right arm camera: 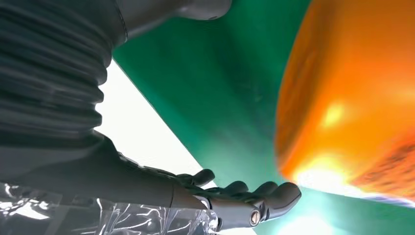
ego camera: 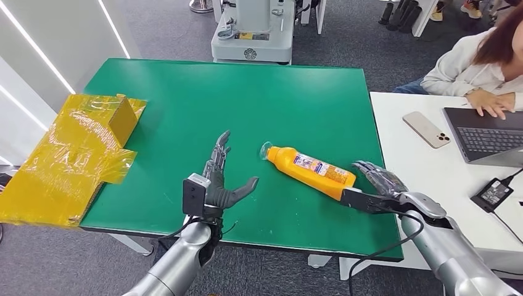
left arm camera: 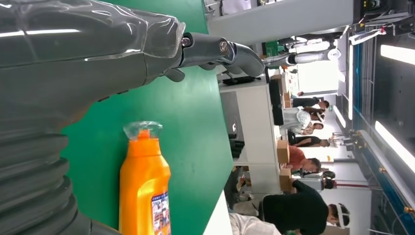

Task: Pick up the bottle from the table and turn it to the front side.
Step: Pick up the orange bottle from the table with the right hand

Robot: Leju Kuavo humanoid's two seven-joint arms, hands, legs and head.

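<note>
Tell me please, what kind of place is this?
Probably a shared robotics lab or office: a green test table, a person typing on a laptop, and more people at desks in the left wrist view.

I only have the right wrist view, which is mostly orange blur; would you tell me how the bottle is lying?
Observer: The bottle lies on its side on the green table, label facing up.
Operator: Where does its cap point?
Observer: Toward the left hand, which hovers open beside it.
Operator: Is my right hand gripping it?
Observer: No, the right hand sits open at the bottle's base, fingers spread.
</note>
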